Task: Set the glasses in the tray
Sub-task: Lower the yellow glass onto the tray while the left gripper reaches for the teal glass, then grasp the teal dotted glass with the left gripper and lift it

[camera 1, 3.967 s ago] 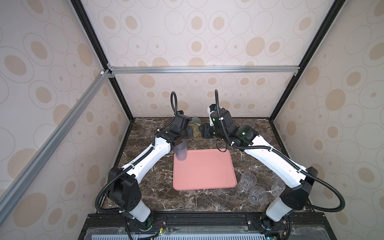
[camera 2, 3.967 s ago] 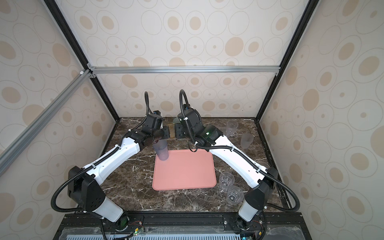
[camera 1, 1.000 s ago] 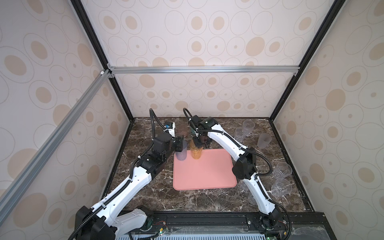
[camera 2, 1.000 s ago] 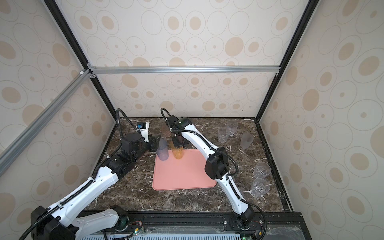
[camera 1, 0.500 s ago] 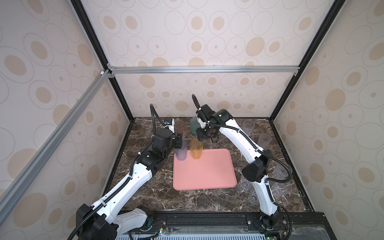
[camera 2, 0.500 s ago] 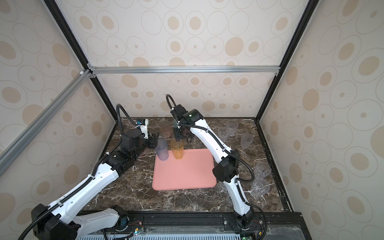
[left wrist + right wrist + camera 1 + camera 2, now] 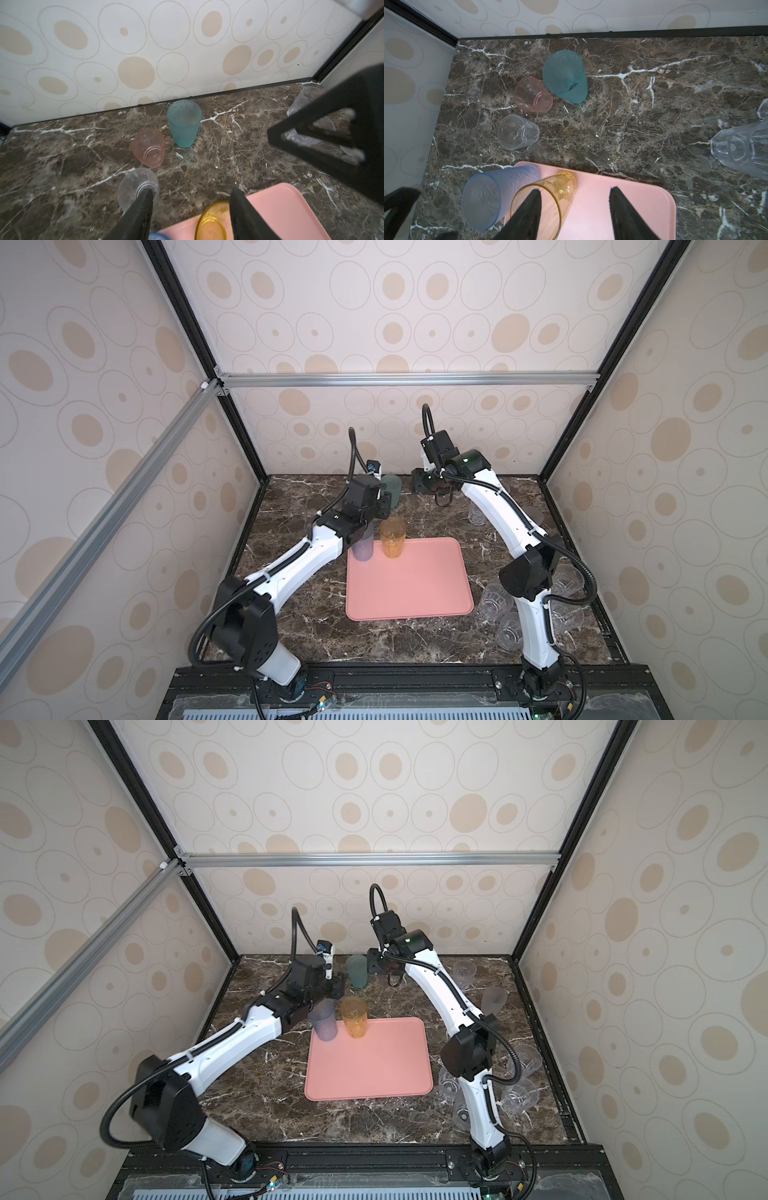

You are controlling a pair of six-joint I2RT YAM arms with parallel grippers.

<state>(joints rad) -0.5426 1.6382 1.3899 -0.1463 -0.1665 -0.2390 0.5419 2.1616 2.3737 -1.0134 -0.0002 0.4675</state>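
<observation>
Has amber glass (image 7: 393, 537) newly down on tray (image 7: 415, 589) by blue glass (image 7: 323, 1025); holds R gripper (image 7: 574, 189), L gripper (image 7: 191, 191) apart, empty. 10 to go.

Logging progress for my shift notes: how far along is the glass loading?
Done: the grey-blue tumbler and amber tumbler stand on the tray at its far edge. In hand: nothing; the left gripper and right gripper are open and empty. Left: the teal tumbler, pink tumbler and clear tumblers wait on the table.
</observation>
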